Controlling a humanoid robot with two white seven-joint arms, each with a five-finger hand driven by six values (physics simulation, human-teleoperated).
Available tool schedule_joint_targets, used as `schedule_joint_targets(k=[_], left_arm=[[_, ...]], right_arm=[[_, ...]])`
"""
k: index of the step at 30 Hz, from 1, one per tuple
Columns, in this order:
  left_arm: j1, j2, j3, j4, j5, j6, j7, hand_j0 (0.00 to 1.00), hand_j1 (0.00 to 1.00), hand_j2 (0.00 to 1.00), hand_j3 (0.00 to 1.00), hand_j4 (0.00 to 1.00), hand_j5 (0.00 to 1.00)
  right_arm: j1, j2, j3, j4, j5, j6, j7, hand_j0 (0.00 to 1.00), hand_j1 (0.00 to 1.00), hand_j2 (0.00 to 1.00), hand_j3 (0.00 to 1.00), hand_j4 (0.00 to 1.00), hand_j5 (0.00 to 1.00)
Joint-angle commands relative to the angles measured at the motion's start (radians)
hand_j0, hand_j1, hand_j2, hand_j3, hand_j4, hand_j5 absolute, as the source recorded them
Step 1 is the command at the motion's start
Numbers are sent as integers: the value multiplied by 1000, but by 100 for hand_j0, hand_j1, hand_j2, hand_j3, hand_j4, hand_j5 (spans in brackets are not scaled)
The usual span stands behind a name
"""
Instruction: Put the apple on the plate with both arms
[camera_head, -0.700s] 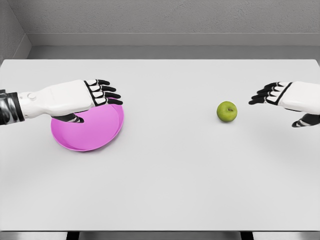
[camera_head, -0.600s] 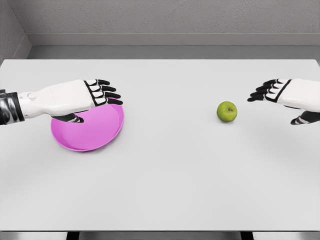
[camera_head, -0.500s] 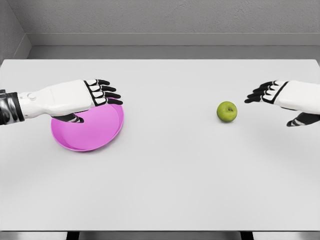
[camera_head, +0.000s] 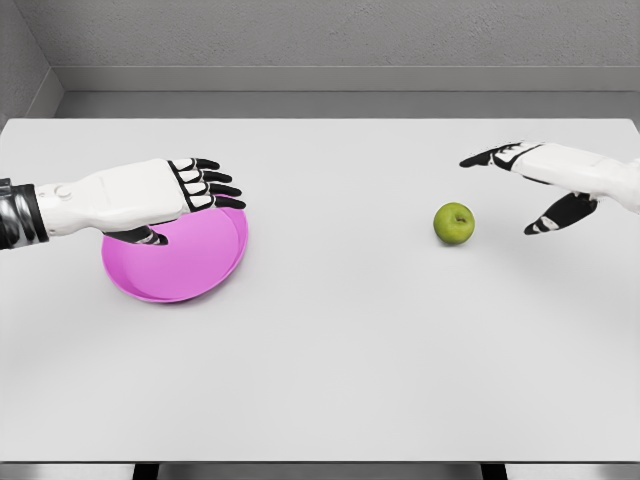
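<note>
A green apple (camera_head: 454, 223) sits alone on the white table (camera_head: 330, 340), right of the middle. A pink plate (camera_head: 190, 262) lies at the left. My left hand (camera_head: 180, 205) hovers over the plate's far edge, fingers spread and holding nothing. My right hand (camera_head: 510, 190) reaches in from the right, just beyond and to the right of the apple. Its fingers stretch out toward the left and its thumb hangs below; it is apart from the apple.
Beyond the table's far edge is a grey wall (camera_head: 330, 40). Its front edge runs along the bottom of the view.
My right hand has moved left and a little farther back toward the apple, with its fingers stretching out flatter. The left hand, plate and apple have not moved.
</note>
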Motion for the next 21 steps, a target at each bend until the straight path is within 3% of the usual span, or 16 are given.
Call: schedule_joint_targets(k=[1,4,8,21], left_arm=[[0,1,1,0,6,1,1,100,100,100,100,100,100],[0,1,0,1,6,1,1,100,100,100,100,100,100],[0,1,0,1,5,1,1,100,100,100,100,100,100],[0,1,0,1,5,1,1,100,100,100,100,100,100]], right_arm=[[0,23,78,14,38,25,0,100,100,100,100,100,100],[0,43,101,16,97,25,0,100,100,100,100,100,100],[-38,78,126,80,101,25,0,100,100,100,100,100,100],[-107,161,181,183,101,24,0,100,100,100,100,100,100]])
